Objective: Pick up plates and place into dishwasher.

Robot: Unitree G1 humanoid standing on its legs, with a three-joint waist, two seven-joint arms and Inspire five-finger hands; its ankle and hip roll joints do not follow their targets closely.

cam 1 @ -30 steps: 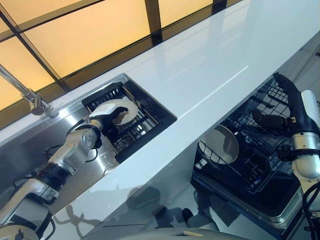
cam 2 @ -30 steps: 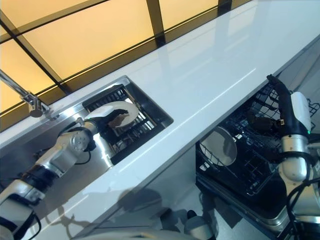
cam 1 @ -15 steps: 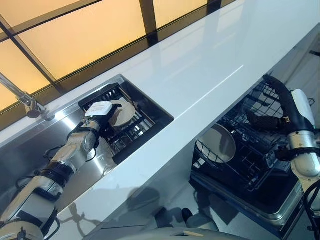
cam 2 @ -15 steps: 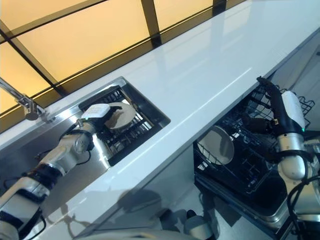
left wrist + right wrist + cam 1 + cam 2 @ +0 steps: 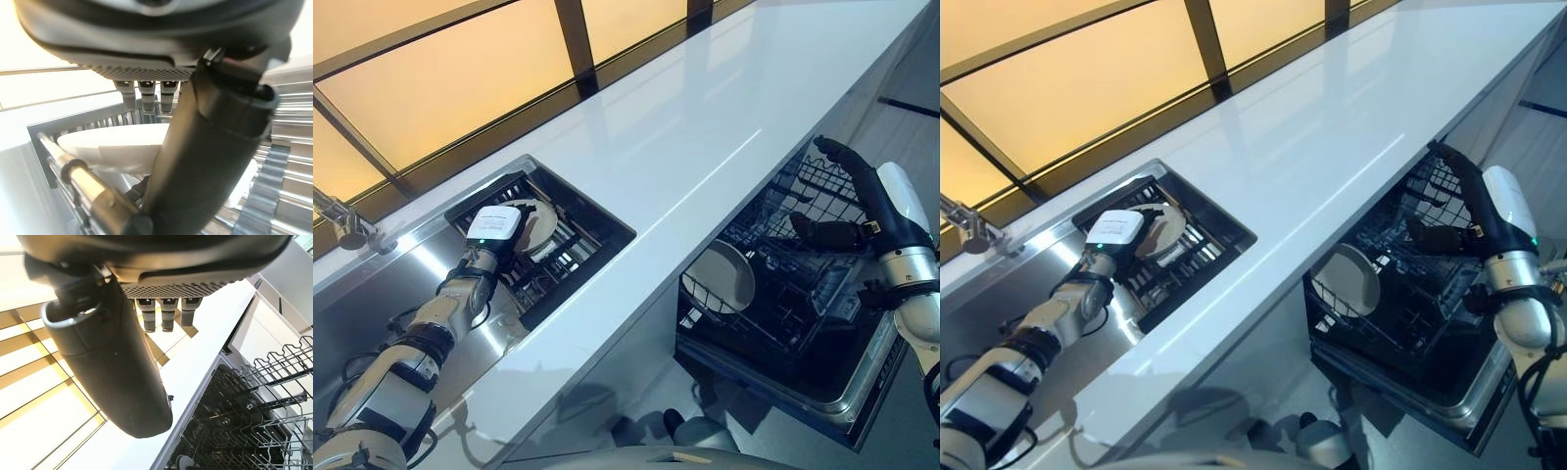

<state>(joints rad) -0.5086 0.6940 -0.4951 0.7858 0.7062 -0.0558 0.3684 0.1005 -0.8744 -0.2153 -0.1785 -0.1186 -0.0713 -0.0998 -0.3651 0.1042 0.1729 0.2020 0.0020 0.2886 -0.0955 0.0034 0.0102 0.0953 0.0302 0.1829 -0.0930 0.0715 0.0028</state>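
Left robot hand point(image 5: 492, 230): reaching into the black rack point(image 5: 570, 230) that sits in the sink point(image 5: 406, 284), right at a white plate point(image 5: 536, 223) lying nearly flat there. In the left wrist view the thumb lies across the plate's face and the fingers point(image 5: 146, 93) drop behind its rim; they are open, not closed on it.
Right robot hand point(image 5: 847, 211): held over the open dishwasher point(image 5: 783, 294), fingers straight and thumb spread, holding nothing.
Task's things: one plate at the left robot hand in the sink rack; another white plate point(image 5: 720, 277) already stands on edge in the dishwasher's lower basket, at the end nearer the sink.
Step in hand: probably the pick-up of the sink plate, with the carry across to the dishwasher not yet done.
Risk: the plate is smooth and lies nearly flat, so a shallow pinch on the rim could let it slip or knock the rack as it lifts. The high rack wall could also catch the rim on the way out.
Surface point(image 5: 675, 127): a long, glossy white run between sink and dishwasher.
Room: amber panels point(image 5: 460, 73) with dark frames run behind the surface, and a metal tap point(image 5: 342, 220) stands by the sink.
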